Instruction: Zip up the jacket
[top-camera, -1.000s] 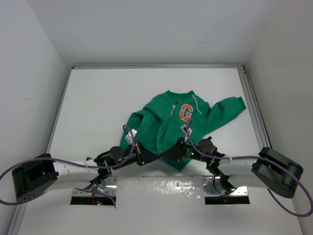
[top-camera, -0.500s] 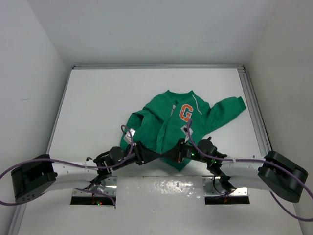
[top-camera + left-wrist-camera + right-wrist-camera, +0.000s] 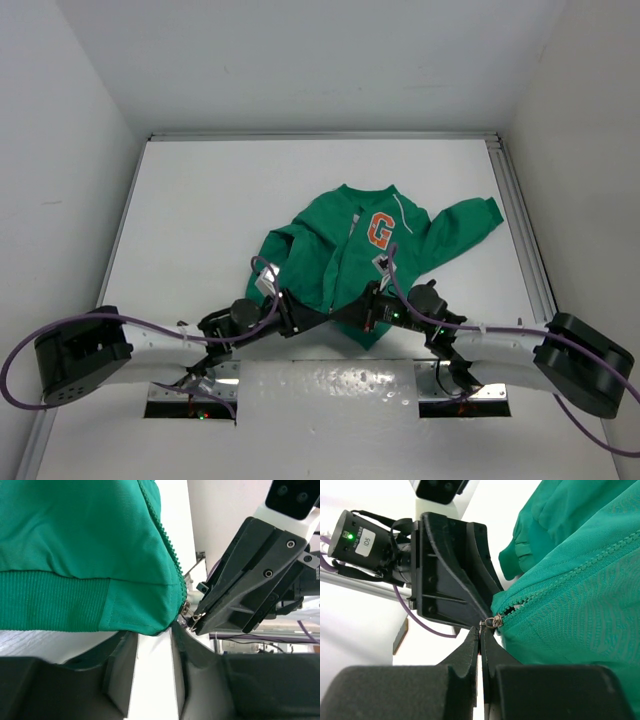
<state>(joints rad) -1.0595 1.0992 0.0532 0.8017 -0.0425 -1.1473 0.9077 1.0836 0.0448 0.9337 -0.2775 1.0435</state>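
The green jacket (image 3: 335, 260) lies flat mid-table, its orange "G" (image 3: 379, 230) up, with the hem toward the arms. Both grippers meet at the bottom of the zipper. My left gripper (image 3: 320, 318) has its jaws narrowly apart, around the corner of the ribbed hem (image 3: 75, 602) beside the zipper teeth (image 3: 167, 542). My right gripper (image 3: 346, 312) is shut on the small metal zipper pull (image 3: 489, 622) at the foot of the zipper (image 3: 560, 582). In the right wrist view the teeth look joined just above the slider. The right gripper's tip also shows in the left wrist view (image 3: 197, 625).
The white table (image 3: 200, 220) is walled at the back and on both sides. A metal rail (image 3: 520, 220) runs along its right edge. The jacket's right sleeve (image 3: 470, 222) reaches toward that rail. Purple cables (image 3: 150, 328) trail along both arms.
Both grippers stay at the bottom of the zipper. The rear links of both arms have shifted a little: the left one to the right, the right one lower.
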